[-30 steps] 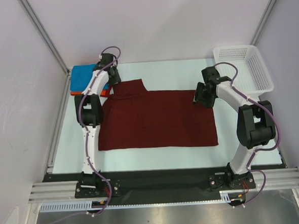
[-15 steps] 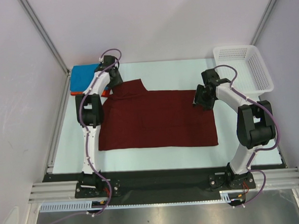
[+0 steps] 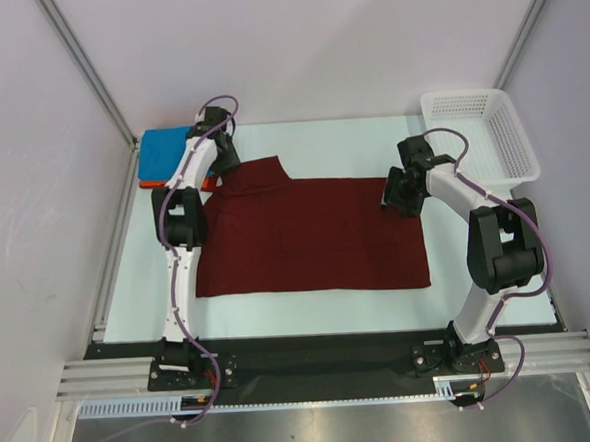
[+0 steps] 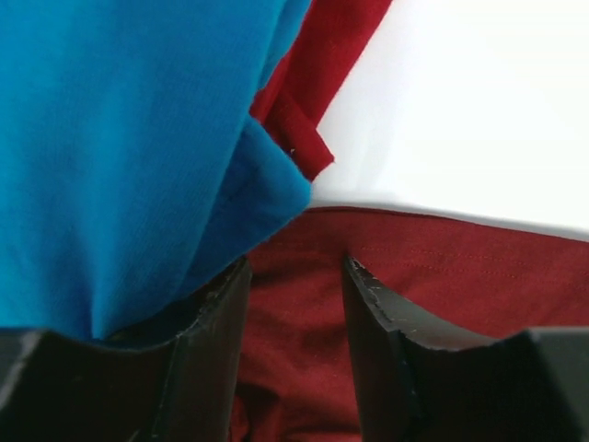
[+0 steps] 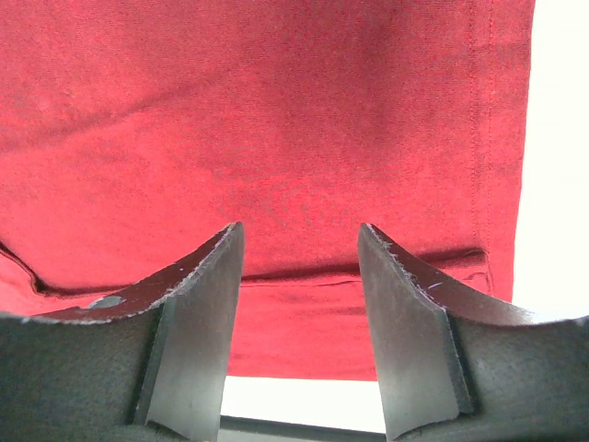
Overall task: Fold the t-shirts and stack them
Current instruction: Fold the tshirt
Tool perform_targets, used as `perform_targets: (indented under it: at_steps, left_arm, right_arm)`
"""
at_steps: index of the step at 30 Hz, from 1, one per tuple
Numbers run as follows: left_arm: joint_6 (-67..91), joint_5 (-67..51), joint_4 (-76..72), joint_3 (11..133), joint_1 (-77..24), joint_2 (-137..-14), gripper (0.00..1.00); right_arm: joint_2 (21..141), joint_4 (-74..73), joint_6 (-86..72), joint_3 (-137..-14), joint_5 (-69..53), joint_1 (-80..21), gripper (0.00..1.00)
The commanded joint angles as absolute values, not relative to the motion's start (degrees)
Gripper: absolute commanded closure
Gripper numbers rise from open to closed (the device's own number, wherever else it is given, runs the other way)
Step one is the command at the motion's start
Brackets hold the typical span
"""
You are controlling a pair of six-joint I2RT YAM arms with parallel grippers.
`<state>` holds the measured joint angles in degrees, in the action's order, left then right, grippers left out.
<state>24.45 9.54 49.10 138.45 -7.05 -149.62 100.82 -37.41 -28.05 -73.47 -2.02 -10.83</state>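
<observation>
The dark maroon t-shirt (image 3: 306, 235) lies spread flat in the middle of the table, one sleeve pointing to the back left. My left gripper (image 3: 223, 165) is down at that sleeve, jaws apart, with wrinkled maroon cloth (image 4: 460, 267) lying between its fingers (image 4: 207, 322). It stands open (image 4: 294, 267) right beside the folded blue t-shirt (image 3: 162, 147) (image 4: 120, 138), which rests on the orange-red t-shirt (image 3: 148, 182) (image 4: 331, 55). My right gripper (image 3: 398, 190) (image 5: 299, 230) is open at the back right corner, straddling the hem of the maroon cloth (image 5: 276, 120).
A white mesh basket (image 3: 463, 95) stands at the back right corner. Pale table surface (image 3: 128, 281) shows to the left of, in front of and behind the maroon shirt. Metal frame posts rise at both back corners.
The left wrist shifted very slightly at the sleeve, and the right gripper stayed where it was. The maroon shirt lies as before.
</observation>
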Motion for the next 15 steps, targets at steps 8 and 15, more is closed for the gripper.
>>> perform_targets:
  at_steps: [8, 15]
  left_arm:
    - [25.31, 5.89, 60.03, 141.94, -6.51, -155.12, 0.52]
    - [23.73, 3.78, 58.01, 140.63, -6.5, -154.34, 0.92]
  right_arm:
    - [96.77, -35.42, -28.48, -71.46, -1.32, -10.55, 0.42]
    - [98.7, -36.82, -27.34, -73.73, -0.09, -10.02, 0.42]
